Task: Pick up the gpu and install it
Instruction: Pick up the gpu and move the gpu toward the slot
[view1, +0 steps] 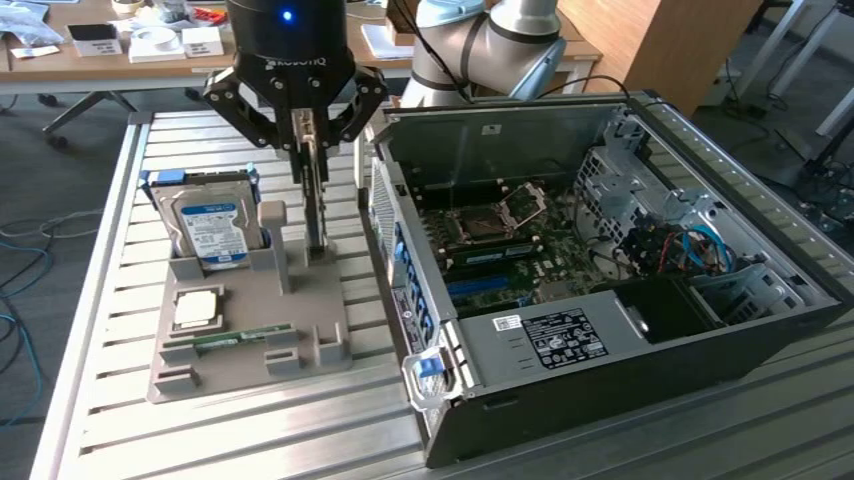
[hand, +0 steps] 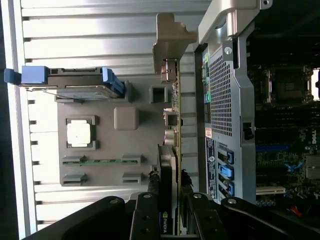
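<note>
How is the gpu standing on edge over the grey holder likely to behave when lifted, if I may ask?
The gpu is a thin circuit board, so probably stiff and fairly light. Standing on edge over the grey holder, it may tip if nudged sideways. Exposed components suggest it is fragile.

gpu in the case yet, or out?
Out. The gpu stands on edge over the gray tray, outside the open case, with the pincer closed on it. Lifted off the tray.
</note>
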